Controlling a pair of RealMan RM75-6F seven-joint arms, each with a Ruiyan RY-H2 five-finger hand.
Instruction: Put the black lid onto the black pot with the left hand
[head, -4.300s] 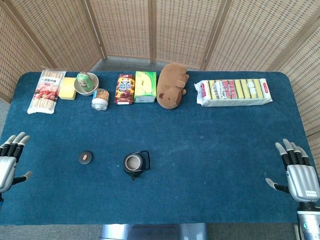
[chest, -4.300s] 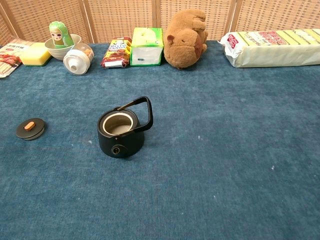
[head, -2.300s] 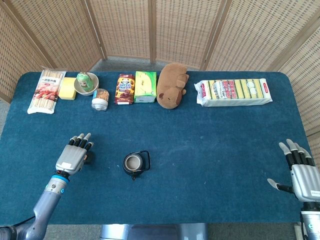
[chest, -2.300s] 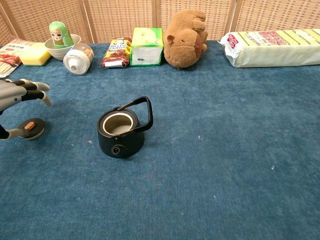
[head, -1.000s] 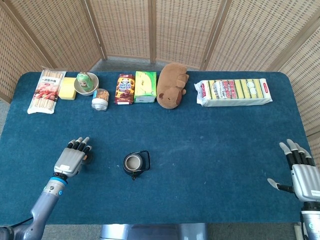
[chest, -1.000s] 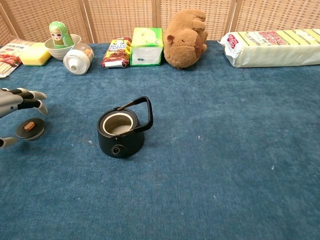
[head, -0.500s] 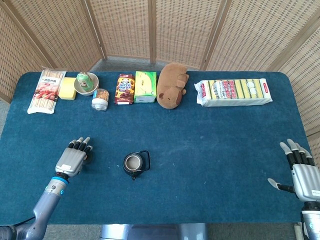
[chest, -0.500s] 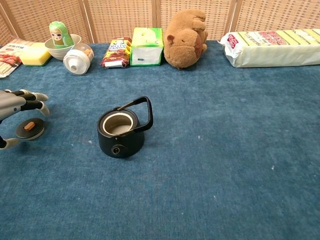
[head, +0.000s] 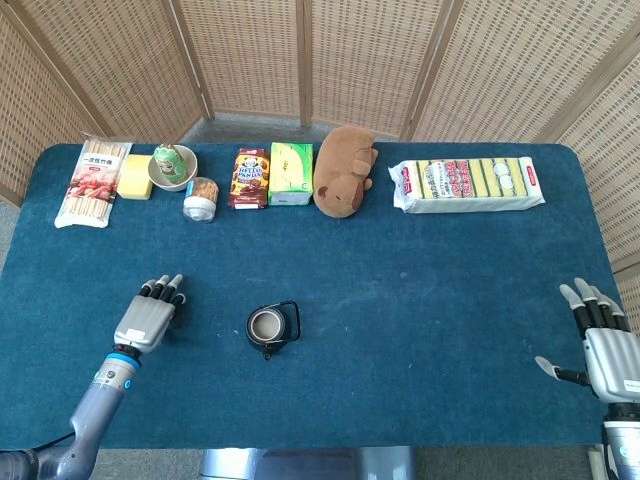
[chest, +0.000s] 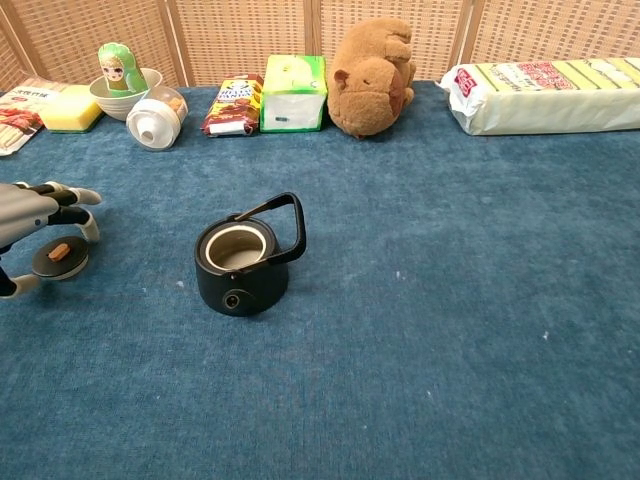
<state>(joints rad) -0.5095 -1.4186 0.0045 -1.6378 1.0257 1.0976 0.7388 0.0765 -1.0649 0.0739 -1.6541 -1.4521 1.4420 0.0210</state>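
Observation:
The black pot (head: 270, 328) stands uncovered near the table's middle, its handle tipped back to the right; it shows closer in the chest view (chest: 242, 262). The black lid (chest: 60, 256), flat with an orange knob, lies on the cloth to the pot's left. My left hand (head: 147, 318) hovers just over the lid and hides most of it in the head view. In the chest view the left hand (chest: 30, 215) arches over the lid with fingers apart, thumb low beside it, holding nothing. My right hand (head: 603, 350) stays open at the table's right edge.
Along the back stand a packet of bamboo skewers, a yellow sponge (head: 134, 177), a bowl with a doll (head: 173, 166), a small jar (head: 201, 198), a snack bag (head: 251, 177), a green tissue box (head: 290, 173), a plush animal (head: 343, 171) and a sponge pack (head: 467, 184).
My left hand came in from the table's left edge to above the lid and over the last second has edged slightly right. Lid, pot and right hand have not moved.

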